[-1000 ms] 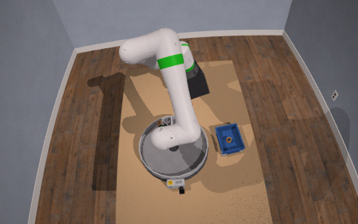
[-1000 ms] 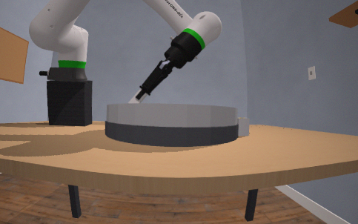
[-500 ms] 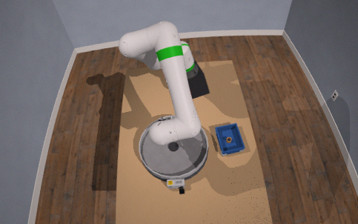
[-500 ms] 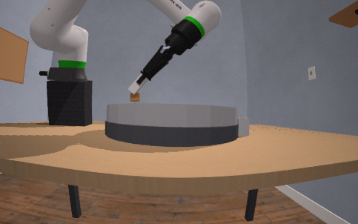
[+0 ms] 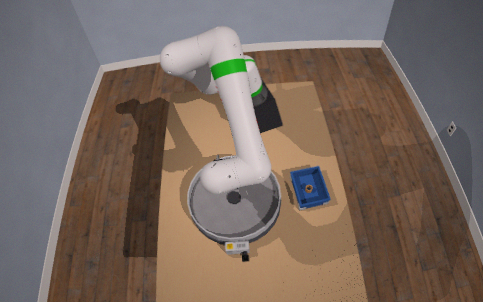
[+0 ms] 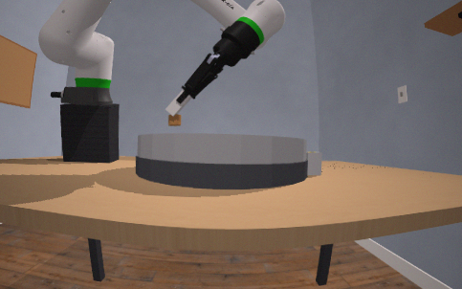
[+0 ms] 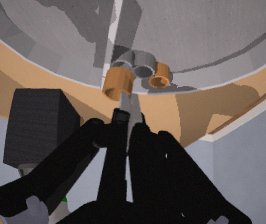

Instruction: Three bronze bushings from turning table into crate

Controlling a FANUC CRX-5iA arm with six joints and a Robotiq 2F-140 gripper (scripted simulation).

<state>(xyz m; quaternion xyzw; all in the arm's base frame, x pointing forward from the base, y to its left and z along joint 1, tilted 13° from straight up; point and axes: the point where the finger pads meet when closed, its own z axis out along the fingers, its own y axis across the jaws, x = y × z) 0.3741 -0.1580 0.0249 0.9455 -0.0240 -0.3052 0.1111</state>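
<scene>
My gripper (image 6: 174, 108) (image 7: 127, 103) is shut on the wall of a bronze bushing (image 6: 174, 121) (image 7: 117, 82), which hangs at the fingertips above the turning table (image 5: 212, 216) (image 6: 223, 149) (image 7: 199, 32). The wrist view shows another bronze bushing (image 7: 160, 76) on the turning table near its rim, beside a grey bushing (image 7: 144, 63). A second grey bushing (image 7: 122, 59) is partly hidden behind the held one. The blue crate (image 5: 295, 176) has one bronze bushing (image 5: 309, 186) inside. In the top view the arm hides most of the gripper and the held bushing.
The crate stands right of the turning table in the top view. A small box with a yellow label (image 5: 236, 246) is at the turning table's front edge. The arm's black pedestal (image 5: 271, 116) (image 6: 89, 134) (image 7: 36, 127) stands behind the turning table.
</scene>
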